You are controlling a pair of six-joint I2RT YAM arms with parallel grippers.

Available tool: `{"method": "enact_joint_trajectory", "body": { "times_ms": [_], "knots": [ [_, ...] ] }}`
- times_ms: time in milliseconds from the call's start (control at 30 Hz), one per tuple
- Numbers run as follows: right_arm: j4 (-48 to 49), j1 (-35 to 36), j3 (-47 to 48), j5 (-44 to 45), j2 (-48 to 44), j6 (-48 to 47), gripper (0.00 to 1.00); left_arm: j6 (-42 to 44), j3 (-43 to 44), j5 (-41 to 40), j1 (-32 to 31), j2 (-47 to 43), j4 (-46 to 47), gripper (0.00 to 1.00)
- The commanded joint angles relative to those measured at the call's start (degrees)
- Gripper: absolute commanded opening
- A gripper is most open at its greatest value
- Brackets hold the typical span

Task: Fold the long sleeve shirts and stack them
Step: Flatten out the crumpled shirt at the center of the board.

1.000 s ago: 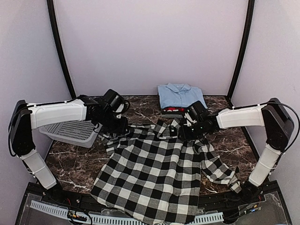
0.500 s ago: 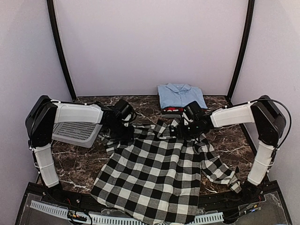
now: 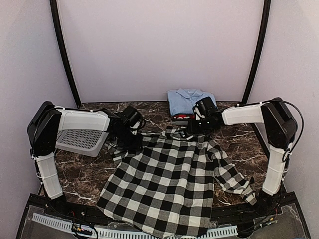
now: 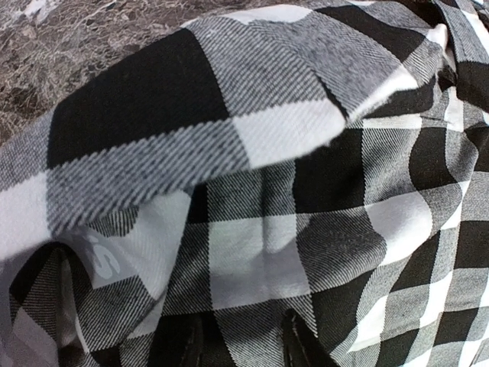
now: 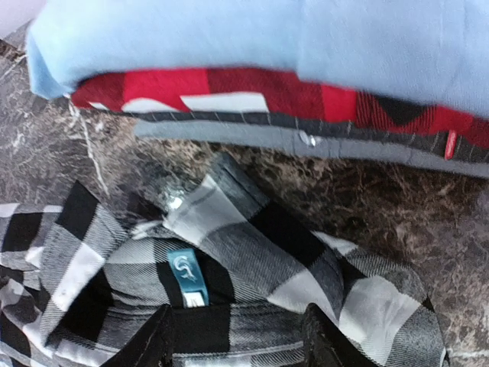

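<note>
Dark marbled worktop (image 3: 244, 144): checked shirt (image 3: 164, 184) spread across the middle, collar (image 5: 229, 229) far, just near of the folded blue shirt (image 3: 192, 100) on the red shirt (image 5: 229, 88). Collar between open right jaws; left jaws over far-left shoulder, grip impossible to tell. Draw both ends level, keeping clear of the stack.

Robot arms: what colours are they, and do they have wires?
Both arms, the left arm and the right arm, have smooth white tube-shaped shells with chunky black joints. A thin black cable loops past the right arm's elbow. The fingers are black.
</note>
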Motion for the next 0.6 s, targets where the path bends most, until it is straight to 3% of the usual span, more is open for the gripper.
{"method": "enact_joint_trajectory", "body": {
  "times_ms": [0, 233, 567],
  "knots": [
    [3.10, -0.21, 3.29, -2.05, -0.20, -1.13, 0.55, 0.84, 0.68, 1.67, -0.32, -2.41, -0.22, 0.35],
    [4.07, 0.49, 0.88, -3.80, -4.16, -2.90, 0.58, 1.74, 5.48, 4.09, -1.52, -1.12, 1.81, 0.37],
    [4.65, 10.86, -4.98, -0.99, -6.92, -13.62, 0.65, -0.45, 8.70, 6.24, -2.23, 1.23, 1.14, 0.37]
  ]
}}
